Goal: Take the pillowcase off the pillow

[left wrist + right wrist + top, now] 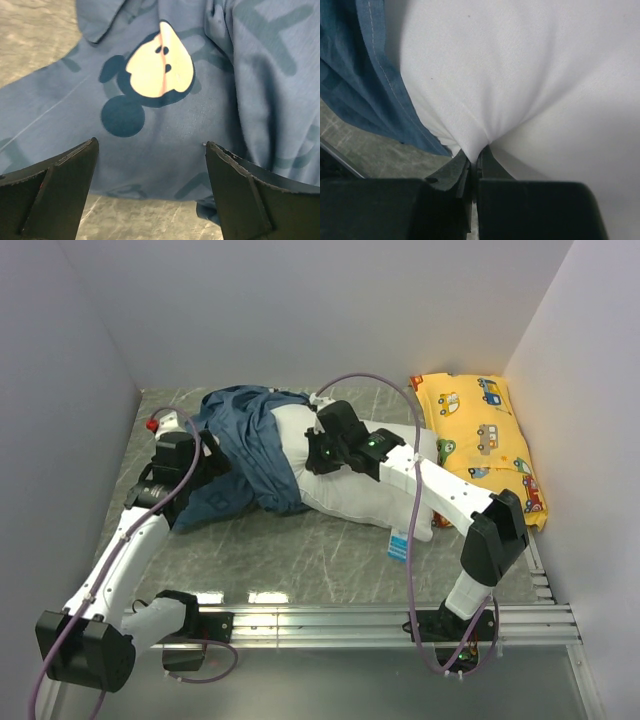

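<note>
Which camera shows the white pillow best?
The top external view: most of the pillow shows, one end covered by the bunched pillowcase. The right wrist view shows only a fold of its white fabric pinched between the jaws of the right gripper, blue hem beside it. The left wrist view shows only pillowcase.
</note>
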{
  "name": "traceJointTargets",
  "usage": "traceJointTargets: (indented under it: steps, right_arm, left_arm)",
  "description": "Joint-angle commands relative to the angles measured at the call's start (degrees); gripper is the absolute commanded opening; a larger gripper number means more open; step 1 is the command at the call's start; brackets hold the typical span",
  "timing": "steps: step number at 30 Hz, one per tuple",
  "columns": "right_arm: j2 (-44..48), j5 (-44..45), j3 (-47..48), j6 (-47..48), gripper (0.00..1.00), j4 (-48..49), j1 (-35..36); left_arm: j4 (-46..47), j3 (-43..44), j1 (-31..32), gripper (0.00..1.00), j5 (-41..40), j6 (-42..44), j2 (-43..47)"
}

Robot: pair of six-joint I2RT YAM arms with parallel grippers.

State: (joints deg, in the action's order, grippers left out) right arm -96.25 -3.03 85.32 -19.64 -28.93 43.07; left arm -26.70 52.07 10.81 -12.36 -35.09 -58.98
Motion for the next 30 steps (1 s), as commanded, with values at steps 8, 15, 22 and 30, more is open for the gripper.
traceJointTargets:
  steps: [8, 15, 22, 30]
  right_arm:
    - [3.3, -0.6, 7.1, 0.0, 0.0, -0.6, -0.3]
    - [6.2, 0.1, 4.8, 0.0, 0.0, -0.5, -1.8]
    - [12.9, -1.5, -0.2, -0.7, 0.0, 0.2, -4.7]
    - [21.3, -2.0, -4.4, -1.2, 0.0, -1.1, -8.9]
  left_arm:
    - [6.0, 0.2, -0.2, 0.54, 3.1, -0.1, -5.0]
    - [0.9, 3.7, -4.3, 0.02, -5.1, -1.5, -3.5]
    - [2.2, 4.4, -21.6, 0.01, -3.7, -0.8, -2.3]
    - [5.2, 5.6, -32.7, 0.0, -0.7, -4.5, -6.1]
